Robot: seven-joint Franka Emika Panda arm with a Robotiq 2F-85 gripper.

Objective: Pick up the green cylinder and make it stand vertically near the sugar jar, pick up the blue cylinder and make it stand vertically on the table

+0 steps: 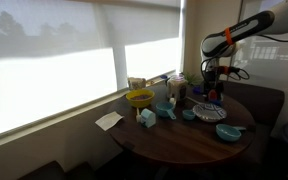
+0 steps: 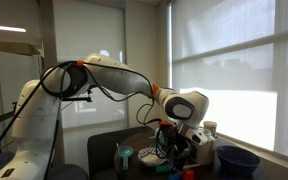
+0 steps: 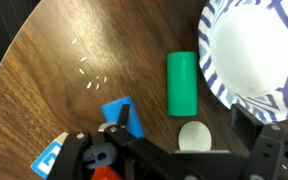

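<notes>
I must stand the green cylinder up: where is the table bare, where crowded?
Wrist view: bare table left of the green cylinder, above the blue block; the striped bowl crowds its right. In an exterior view the near edge beside the white paper is bare; the middle is cluttered.

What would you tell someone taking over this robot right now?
The gripper is open and empty, low over the table.
The green cylinder lies flat on the wood beside the striped plate, just ahead of the fingers.
The blue cylinder and the sugar jar cannot be picked out for sure in these views.
Done: nothing yet, since green is not standing.
Left: grasp green and stand it near the sugar jar, then find blue and stand it on the table.
</notes>
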